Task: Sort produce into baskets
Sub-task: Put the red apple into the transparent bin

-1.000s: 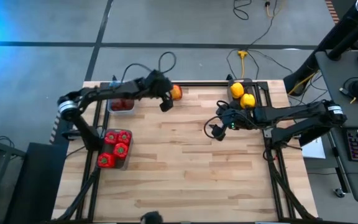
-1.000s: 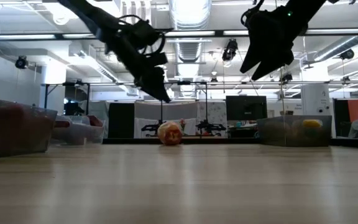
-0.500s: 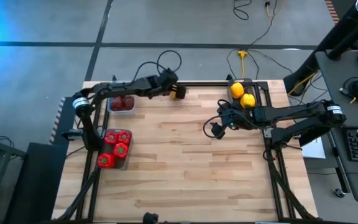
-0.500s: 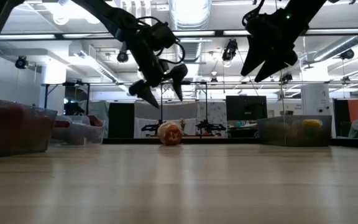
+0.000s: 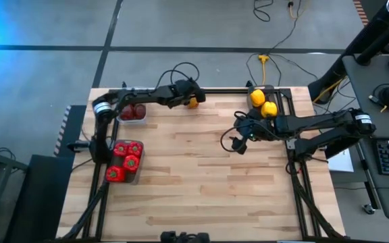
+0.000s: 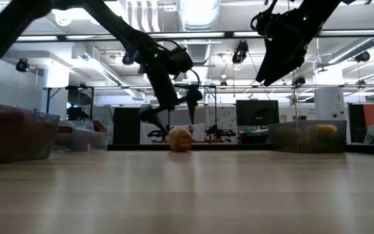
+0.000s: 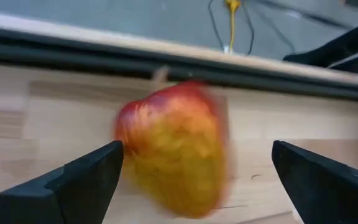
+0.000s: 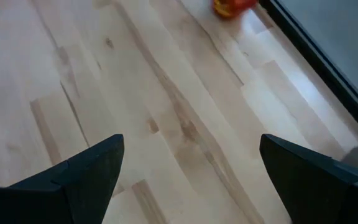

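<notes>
We are bringing the left gripper [image 5: 193,99] down and outward over the last second: a moment ago it was hanging above and short of the orange-red fruit [image 5: 192,102], and now its spread fingers are straddling that piece at the far edge of the worktop [image 5: 208,182]. In the left wrist view the fruit [image 7: 174,146] is filling the gap between the two fingers [image 7: 82,180], with daylight on either side, so we are not yet pinching anything. We judge this to mean the last loose piece is about to be grasped, since every other piece is already sitting in a basket.

The fruit is lying on the wood just beside the dark frame rail, between the maroon basket [image 5: 132,113] and the yellow basket [image 5: 263,101]. It is looking slightly egg-shaped, its long axis running roughly away from the wrist camera, red end toward the rail and yellow end toward us; blur is keeping us from saying more.

The red peppers [image 5: 123,160] are resting in their own basket on the left. We are holding the right gripper [image 5: 238,138] idle above the worktop's right half, fingers spread wide, well apart from the fruit.
</notes>
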